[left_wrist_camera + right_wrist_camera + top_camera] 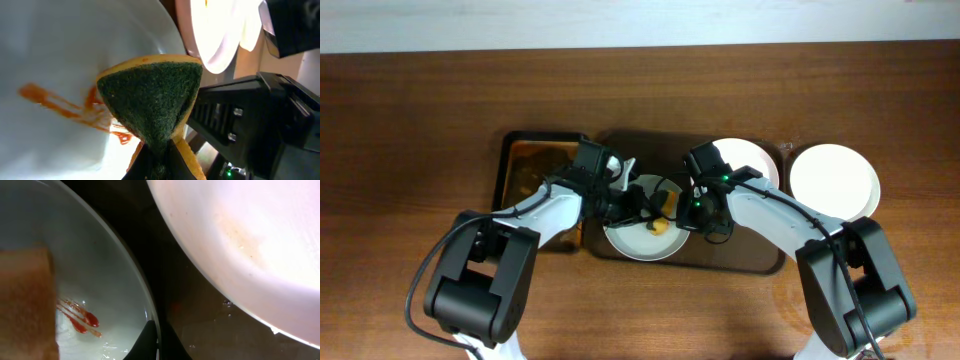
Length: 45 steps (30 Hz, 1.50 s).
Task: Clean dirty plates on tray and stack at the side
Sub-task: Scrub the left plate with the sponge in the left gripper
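a: how is the plate (pixel 638 246) expected to handle?

b: it is judged stiff, glossy and breakable, and slippery where the sauce (pixel 65 107) is smeared. it is best taken by the rim, since little else on so shallow a thing can be pinched.

a: where is it now?

b: it lies in the tray (pixel 740 264), toward 9 o'clock of the tray's middle. seen from overhead, its rim at about 3 o'clock appears to be clamped by the right gripper (pixel 156 342).

a: and the left gripper (pixel 159 164)?

b: it is clenched on a sponge (pixel 155 95), which is soft and is folded by the pinch. the yellow face is held at the plate's surface, at 3 o'clock of the sauce in the left wrist view. actual contact cannot be confirmed.

a: the other plates?

b: a second plate (pixel 240 240) is seen in the tray at 2 o'clock of the first. whether they touch cannot be told. a third plate (pixel 835 180) rests on the table (pixel 400 150), just off the tray's 3 o'clock end.
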### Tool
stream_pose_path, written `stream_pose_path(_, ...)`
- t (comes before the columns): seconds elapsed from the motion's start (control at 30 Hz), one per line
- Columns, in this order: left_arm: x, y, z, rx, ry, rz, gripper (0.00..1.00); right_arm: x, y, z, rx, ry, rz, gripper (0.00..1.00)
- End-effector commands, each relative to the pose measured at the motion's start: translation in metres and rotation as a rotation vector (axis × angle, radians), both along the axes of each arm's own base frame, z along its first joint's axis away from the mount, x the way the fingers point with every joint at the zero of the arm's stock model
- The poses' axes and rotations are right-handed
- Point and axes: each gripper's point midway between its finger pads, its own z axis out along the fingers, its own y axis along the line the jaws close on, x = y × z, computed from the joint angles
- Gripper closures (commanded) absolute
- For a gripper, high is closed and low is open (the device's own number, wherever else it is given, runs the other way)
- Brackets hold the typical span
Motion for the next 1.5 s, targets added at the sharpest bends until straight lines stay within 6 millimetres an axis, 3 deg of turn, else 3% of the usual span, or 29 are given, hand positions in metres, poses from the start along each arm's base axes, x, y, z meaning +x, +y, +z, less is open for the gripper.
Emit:
stream_pose_path(0.0, -0.014, -0.014, -0.001, -0.043, 0.038, -0.051, 1.00, -0.006, -0.013, -0.011, -0.082, 0.011, 0.006, 0.96)
stream_pose_path(0.27, -0.022, -0.014, -0.030, 0.022, 0.105, -0.037, 1.00, -0.006, -0.013, -0.011, -0.082, 0.011, 0.006, 0.96)
stream_pose_path(0.37, -0.008, 0.007, -0.052, 0.188, 0.058, 0.040, 1.00, -0.007, -0.013, -0.011, -0.082, 0.012, 0.006, 0.96)
stream_pose_path(0.5, 0.017, 0.037, -0.052, 0.311, -0.025, 0.137, 1.00, -0.007, -0.014, -0.011, -0.084, 0.015, 0.006, 0.96)
stream_pose_path(0.63, 0.050, 0.083, -0.028, 0.460, -0.158, 0.286, 1.00, -0.007, -0.014, -0.012, -0.084, 0.015, 0.006, 0.96)
stream_pose_path(0.7, 0.053, 0.089, -0.025, 0.476, -0.169, 0.306, 1.00, -0.007, -0.014, -0.012, -0.084, 0.016, 0.006, 0.96)
stream_pose_path(0.8, 0.038, 0.083, -0.017, 0.450, -0.161, 0.220, 1.00, -0.009, -0.014, -0.012, -0.088, 0.021, 0.007, 0.96)
stream_pose_path(0.9, 0.034, 0.088, 0.038, 0.433, -0.259, 0.238, 1.00, -0.007, -0.017, -0.012, -0.102, 0.012, 0.010, 0.96)
stream_pose_path(1.0, 0.036, 0.103, 0.075, 0.452, -0.350, 0.300, 1.00, 0.000, -0.016, -0.007, -0.110, -0.017, 0.041, 0.96)
stream_pose_path(1.13, 0.039, 0.147, 0.076, 0.585, -0.340, 0.405, 1.00, 0.017, -0.009, 0.023, -0.097, -0.090, 0.103, 0.96)
stream_pose_path(1.27, 0.043, 0.194, 0.070, 0.634, -0.273, 0.511, 1.00, 0.034, -0.032, 0.084, -0.216, -0.238, 0.085, 0.96)
stream_pose_path(1.33, 0.044, 0.197, 0.067, 0.606, -0.286, 0.454, 1.00, 0.041, -0.042, 0.110, -0.272, -0.332, 0.118, 0.96)
stream_pose_path(1.4, 0.045, 0.205, 0.053, 0.608, -0.277, 0.391, 1.00, 0.047, -0.065, 0.142, -0.416, -0.446, 0.180, 0.96)
stream_pose_path(1.47, 0.046, 0.214, 0.041, 0.619, -0.246, 0.391, 1.00, 0.051, -0.083, 0.160, -0.530, -0.501, 0.188, 0.96)
